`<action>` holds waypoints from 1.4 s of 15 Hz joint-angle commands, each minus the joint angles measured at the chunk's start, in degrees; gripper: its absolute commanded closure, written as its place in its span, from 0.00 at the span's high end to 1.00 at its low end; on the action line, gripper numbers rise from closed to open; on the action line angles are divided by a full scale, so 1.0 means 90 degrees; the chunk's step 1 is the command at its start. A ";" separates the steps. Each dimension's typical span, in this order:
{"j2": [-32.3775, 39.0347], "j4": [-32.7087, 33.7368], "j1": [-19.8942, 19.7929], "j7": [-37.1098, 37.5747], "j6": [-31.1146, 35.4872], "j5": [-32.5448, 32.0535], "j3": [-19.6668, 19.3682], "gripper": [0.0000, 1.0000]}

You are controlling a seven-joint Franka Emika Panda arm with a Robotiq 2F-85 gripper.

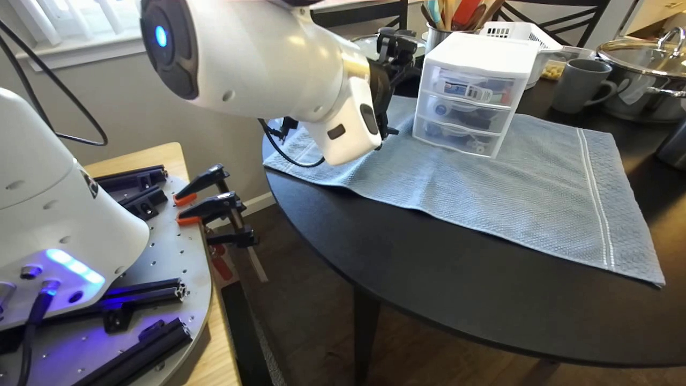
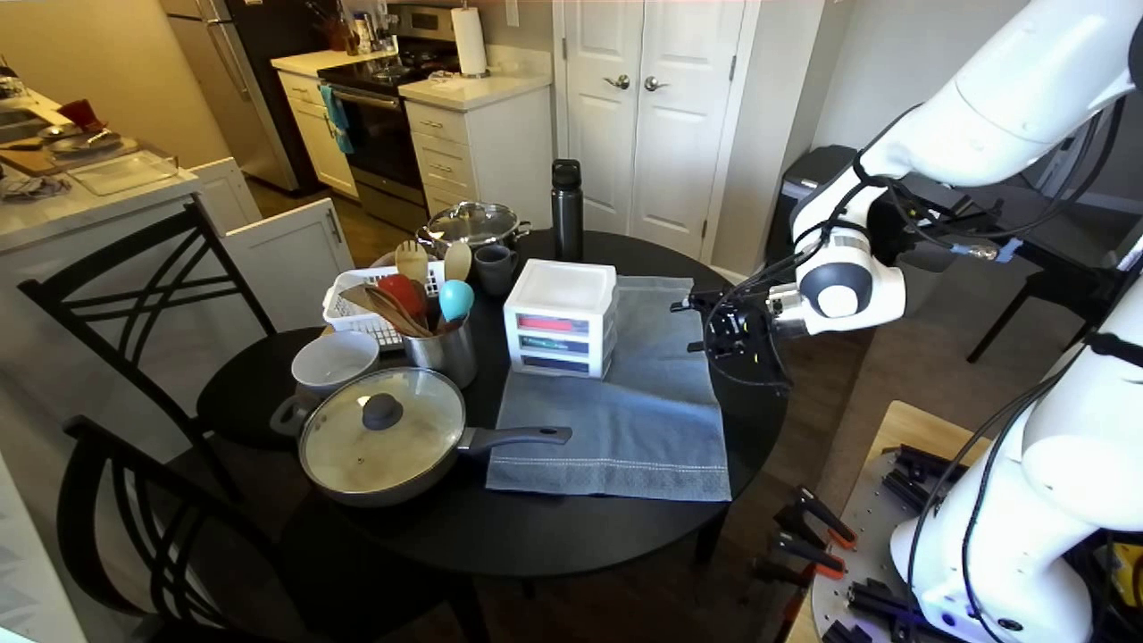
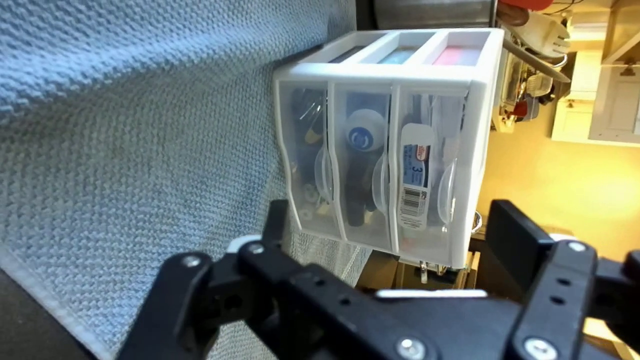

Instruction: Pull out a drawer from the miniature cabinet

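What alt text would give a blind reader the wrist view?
A small, boxy, translucent white plastic cabinet appears sideways, its lowest clear-fronted drawer, at picture left, shut like the two drawers above it. A black two-fingered gripper, open, faces it from the bottom edge. Woven blue-grey cloth spreads at left.

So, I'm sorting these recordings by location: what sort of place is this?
Probably a home's kitchen and dining area: in an exterior view, a stove and a refrigerator stand beyond a rounded dark table.
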 commanded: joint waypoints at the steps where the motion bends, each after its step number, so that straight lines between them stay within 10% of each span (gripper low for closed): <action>1: 0.0205 0.0017 -0.0143 -0.0524 -0.0551 0.0575 -0.0048 1.00; 12: 0.1240 -0.0005 -0.0468 -0.2293 -0.4577 -0.0281 -0.0480 1.00; 21: 0.1338 0.0019 -0.0392 -0.2092 -0.4574 -0.0228 -0.0511 1.00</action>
